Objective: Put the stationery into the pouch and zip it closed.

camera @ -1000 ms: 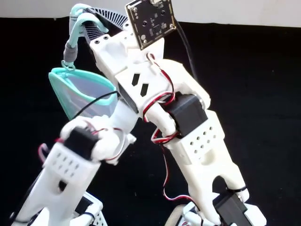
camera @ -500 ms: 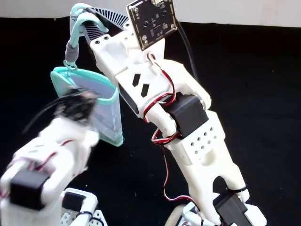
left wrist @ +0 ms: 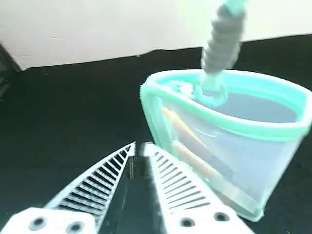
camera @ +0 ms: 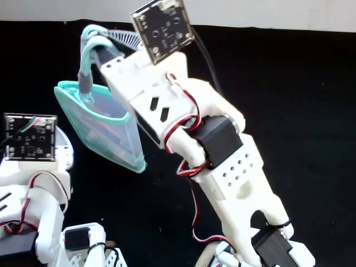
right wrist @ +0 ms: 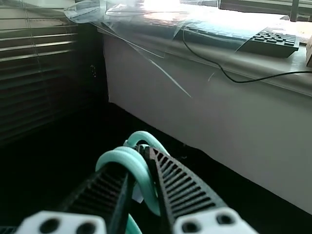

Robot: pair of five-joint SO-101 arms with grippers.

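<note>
Clearance on the left: the left arm [camera: 33, 189] sits low at the near edge of the table [camera: 289, 83], apart from the load. The left gripper [left wrist: 139, 147] has its fingers drawn together with nothing between them, pointed toward the pouch [left wrist: 234, 146] but not touching it. This reads as a standby posture, leaving the bag free to stand. Centre: the pouch rests with its bottom on the table, held up by its strap [left wrist: 222, 46], which joins a ring at one top corner, so the body stands tilted. Holding it this way lets the contents settle to the bottom and presents the mouth for closing. The teal rim appears to gape, with mesh showing inside, so in my judgement the zip is not yet drawn. The stationery [left wrist: 187, 151] lies inside at a slant against the clear wall. Right: the right gripper [right wrist: 144, 148] is clamped narrow on the strap loop and only steadies the pouch — the arm is raised high for that purpose. Count: two arms, two grippers, one pouch, one strap. At least two long, pencil-like items are inside; whether there are more I cannot tell through the wall.
</note>
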